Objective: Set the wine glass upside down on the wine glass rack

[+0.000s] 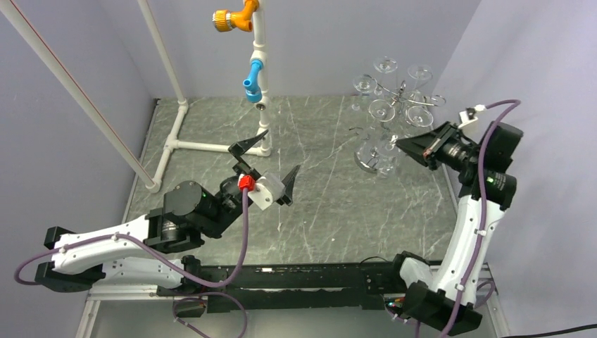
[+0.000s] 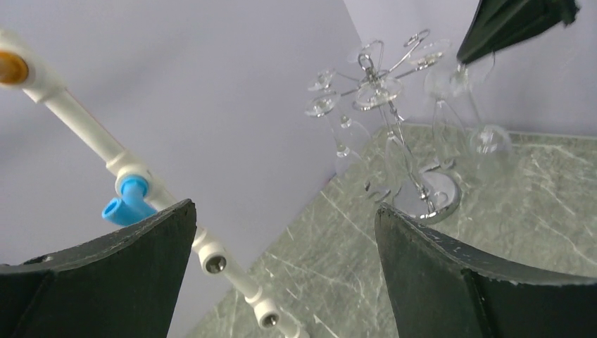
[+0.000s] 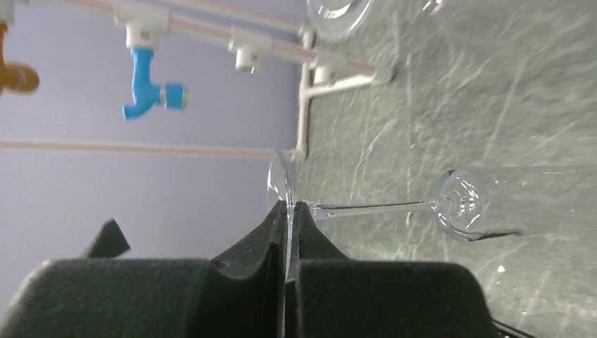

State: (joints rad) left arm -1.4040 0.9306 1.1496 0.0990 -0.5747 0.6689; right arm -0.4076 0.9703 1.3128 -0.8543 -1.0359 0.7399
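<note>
My right gripper [image 3: 288, 208] is shut on the round foot of a clear wine glass [image 3: 373, 207]. It holds the glass foot-up, with the stem and bowl [image 3: 461, 204] pointing down towards the table. In the top view my right gripper [image 1: 405, 144] is just right of the chrome wine glass rack [image 1: 400, 93], level with its hanging glasses. Several glasses hang upside down from the rack's looped arms. The left wrist view shows the rack [image 2: 384, 91] and the held glass [image 2: 486, 137] beside it. My left gripper [image 1: 271, 162] is open and empty at mid-table.
A white pipe frame [image 1: 176, 116] with a blue fitting [image 1: 253, 76] and an orange fitting [image 1: 236, 17] stands at the back left. The rack's shiny round base [image 1: 372, 163] sits on the grey marbled table [image 1: 331, 204]. Purple walls close in the sides and back.
</note>
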